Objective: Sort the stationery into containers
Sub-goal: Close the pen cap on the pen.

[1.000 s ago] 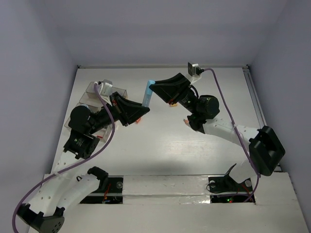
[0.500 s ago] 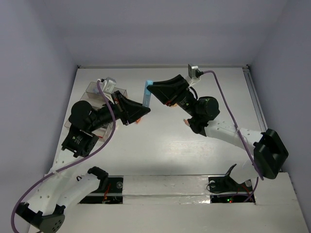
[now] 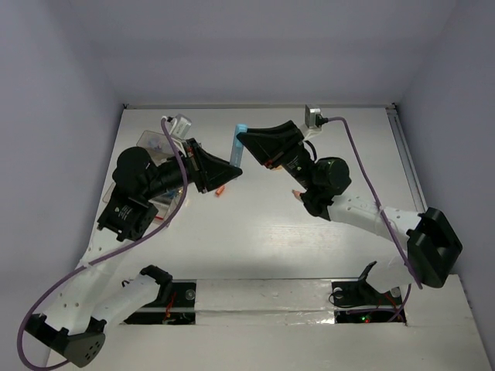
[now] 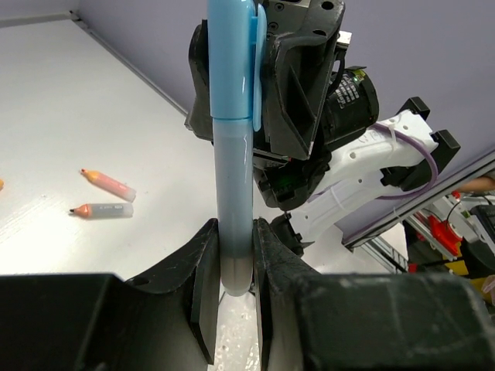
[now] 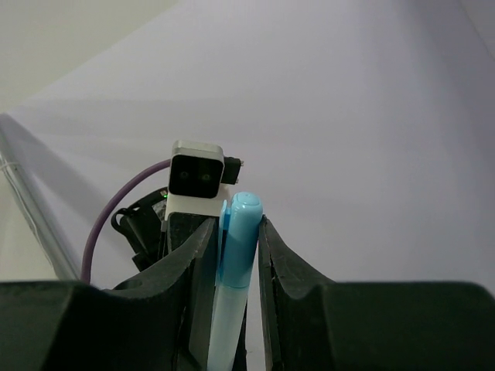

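— What is the biggest thing?
— The table (image 3: 263, 239): flat, matt and white. On it stand two jointed arms, the left arm (image 3: 135, 197) and the right arm (image 3: 352, 207), each with hard shells of black and white plastic.

— And the containers?
— The bins (image 3: 148, 139) are boxy and made of clear, stiff plastic. They sit at the far left of the table, mostly hidden under the left arm, so I cannot count their compartments.

— The grippers?
— There are two, black, with blunt wedge-shaped fingers. The left gripper (image 4: 234, 251) is closed to a narrow gap, with both fingers pressed to the bare rounded end of the marker (image 4: 232, 154). The right gripper (image 5: 238, 239) is clamped just as tightly on the capped end.

— So one marker?
— Yes, one. It is light blue, round, smooth and glossy, with a flat clip on its cap. It hangs in the air between the two grippers, over the far middle of the table. It is beside the bins, not in them.

— Anything smaller?
— Two short pens (image 4: 107, 184) with orange tips lie flat on the table. They are near each other but not touching. One barrel is pinkish, the other greyish.
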Motion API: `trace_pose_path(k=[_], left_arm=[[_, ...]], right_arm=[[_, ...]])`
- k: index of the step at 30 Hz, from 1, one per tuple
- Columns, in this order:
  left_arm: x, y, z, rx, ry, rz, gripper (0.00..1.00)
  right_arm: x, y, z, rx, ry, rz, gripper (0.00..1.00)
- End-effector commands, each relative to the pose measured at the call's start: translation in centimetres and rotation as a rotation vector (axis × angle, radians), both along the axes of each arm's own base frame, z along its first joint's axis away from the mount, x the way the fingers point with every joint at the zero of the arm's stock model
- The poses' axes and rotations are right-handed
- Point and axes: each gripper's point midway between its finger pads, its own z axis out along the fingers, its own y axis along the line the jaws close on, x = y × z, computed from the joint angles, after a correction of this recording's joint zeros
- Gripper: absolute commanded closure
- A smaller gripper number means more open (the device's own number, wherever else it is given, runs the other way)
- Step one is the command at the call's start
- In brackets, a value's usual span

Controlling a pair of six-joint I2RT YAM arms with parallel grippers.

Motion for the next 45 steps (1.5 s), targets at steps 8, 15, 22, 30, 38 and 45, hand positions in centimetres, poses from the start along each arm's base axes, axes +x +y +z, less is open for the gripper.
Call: trace_pose_path(k=[8, 15, 22, 30, 38, 45], left_arm=[[-4.8, 5.1, 20.2, -0.399, -0.641, 0.158, 1.0], [-4.1, 4.4, 20.4, -0.403, -0.622, 0.13, 1.0], [-2.9, 3.7, 21.1, -0.392, -0.619, 0.13, 1.0], [-2.8, 4.3, 21.7, -0.383, -0.637, 0.174, 1.0], [-0.9, 3.0, 15.5, -0.359, -0.492, 0.144, 1.0], [3.2, 2.5, 8.0, -0.302, -0.32, 0.242, 1.0]], right_arm=[[-8.4, 5.7, -23.7, -0.691, 0.264, 0.385, 1.0], [-8.8, 5.3, -24.4, -0.73, 0.264, 0.373, 1.0], [-10.8, 6.0, -25.6, -0.765, 0.263, 0.427, 1.0], [-11.5, 5.2, -27.3, -0.791, 0.297, 0.429, 1.0], [-10.3, 4.8, -22.1, -0.693, 0.225, 0.332, 1.0], [-9.6, 3.4, -15.2, -0.508, 0.191, 0.275, 0.77]])
